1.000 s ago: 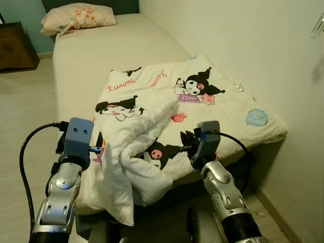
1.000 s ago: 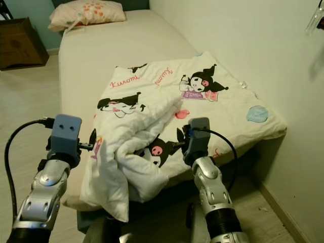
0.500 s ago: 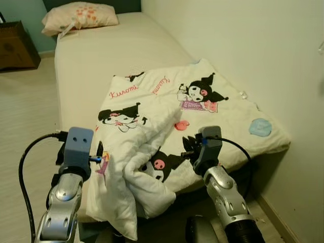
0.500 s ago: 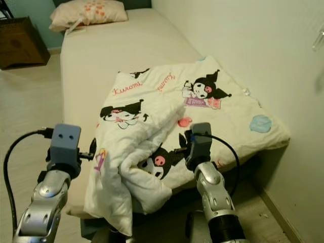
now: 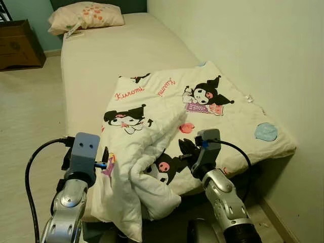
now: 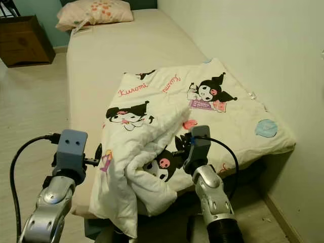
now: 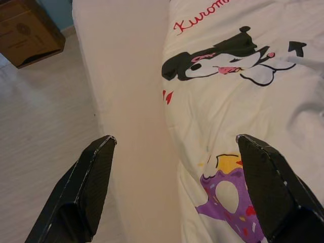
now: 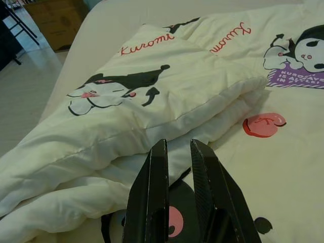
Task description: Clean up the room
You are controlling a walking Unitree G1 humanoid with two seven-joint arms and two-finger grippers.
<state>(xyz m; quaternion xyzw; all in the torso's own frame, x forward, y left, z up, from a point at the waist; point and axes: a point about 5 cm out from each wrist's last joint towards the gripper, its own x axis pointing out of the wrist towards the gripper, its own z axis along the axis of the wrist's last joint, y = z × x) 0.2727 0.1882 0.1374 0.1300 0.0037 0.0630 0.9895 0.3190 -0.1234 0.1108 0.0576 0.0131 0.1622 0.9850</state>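
Note:
A white quilted blanket (image 5: pixel 167 106) printed with black cartoon figures lies over the foot of the bed (image 5: pixel 101 55). Its near part is bunched into a thick fold (image 5: pixel 147 167) that hangs over the bed's end. My left gripper (image 5: pixel 104 161) is open at the blanket's left edge; in the left wrist view its fingers (image 7: pixel 86 187) stand wide apart over the mattress and the blanket's edge (image 7: pixel 228 152). My right gripper (image 5: pixel 185 152) is slightly open, and its tips (image 8: pixel 177 147) hover just above the fold (image 8: pixel 152 126) with nothing between them.
A pillow (image 5: pixel 86 16) lies at the head of the bed. A dark wooden cabinet (image 5: pixel 17 43) stands on the floor at the far left. A wall (image 5: pixel 253 40) runs close along the bed's right side. Pale floor (image 5: pixel 25 116) stretches to the left.
The whole picture has shifted, so the camera moved. Both grippers hold much the same places at the blanket's near end, and the fold looks unchanged.

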